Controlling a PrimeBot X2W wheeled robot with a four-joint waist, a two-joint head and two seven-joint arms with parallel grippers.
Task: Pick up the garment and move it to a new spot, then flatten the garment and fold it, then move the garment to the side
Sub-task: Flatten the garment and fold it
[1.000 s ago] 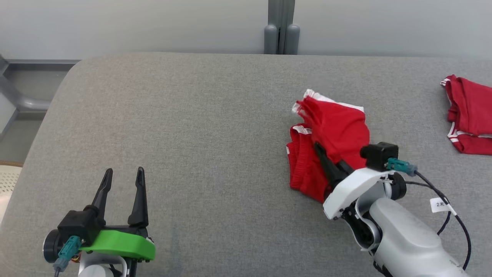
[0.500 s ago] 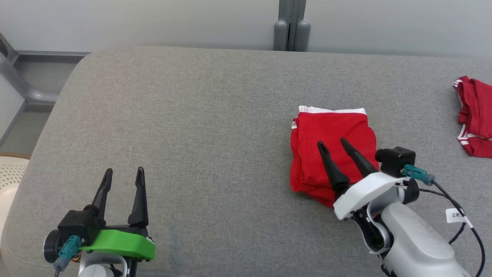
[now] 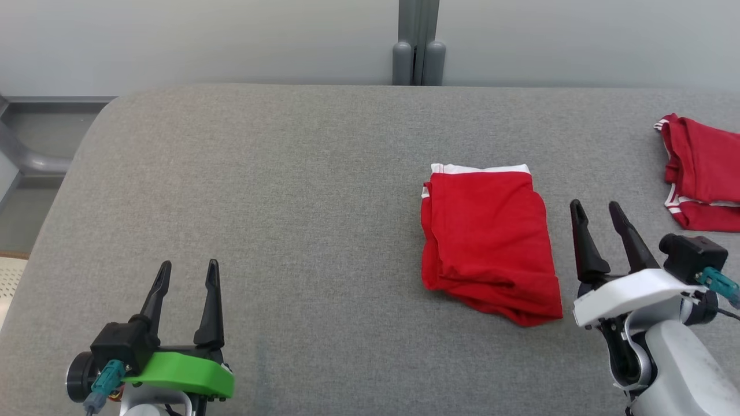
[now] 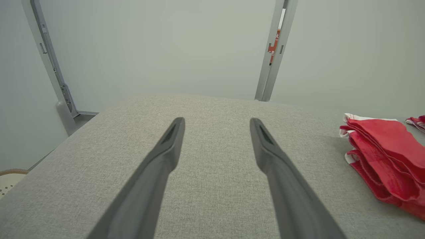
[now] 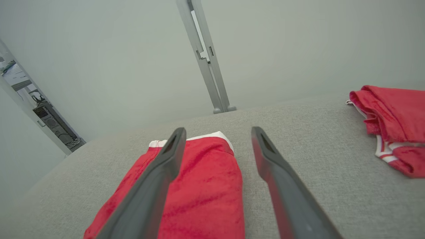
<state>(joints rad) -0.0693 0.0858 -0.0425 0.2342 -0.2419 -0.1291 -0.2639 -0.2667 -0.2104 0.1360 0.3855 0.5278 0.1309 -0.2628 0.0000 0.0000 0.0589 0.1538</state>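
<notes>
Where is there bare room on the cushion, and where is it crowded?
Widest bare stretch: grey cushion between its left edge and the folded red garment, ahead of the left gripper. Crowded on the right, where the right gripper stands between that garment and a second red garment.

Right gripper (image 3: 594, 203): a second ago I see it pinched on the garment (image 3: 488, 237); now its fingers stand apart, empty, just to the right and clear of it.
Garment: earlier bunched and raised at the pinch; now I see it lying folded flat, white band (image 3: 480, 169) at the far edge.
Head camera: the whole view shifts; I log that as camera motion.
</notes>
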